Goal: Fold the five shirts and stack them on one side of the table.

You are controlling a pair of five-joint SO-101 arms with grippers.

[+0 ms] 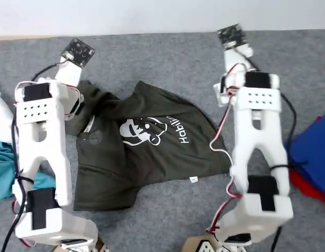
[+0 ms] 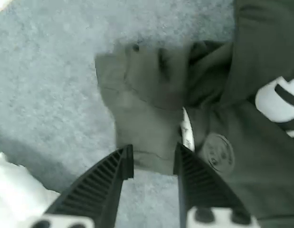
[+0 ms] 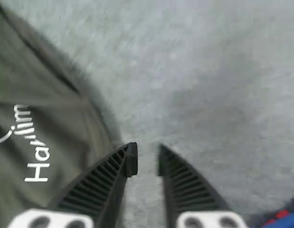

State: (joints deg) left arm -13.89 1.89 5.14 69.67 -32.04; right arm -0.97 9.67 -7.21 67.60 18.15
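Apparently two shirts are folded and stacked. The green shirt [image 1: 151, 152] lies rumpled and unfolded at mid-frame in the high view. Teal cloth [image 1: 2, 168] and white cloth [image 1: 0, 121] sit at the left edge, blue [image 1: 312, 147] and red [image 1: 309, 189] at the right, the blue stacked on the red. The left jaws stand part open over the sleeve [image 2: 137, 118], gripping nothing. The right jaws, narrowly apart and empty, are beside the shirt's right edge. The tabletop [image 1: 167, 58] is grey and felt-like, with a pale wall [image 1: 151, 16] along the top.
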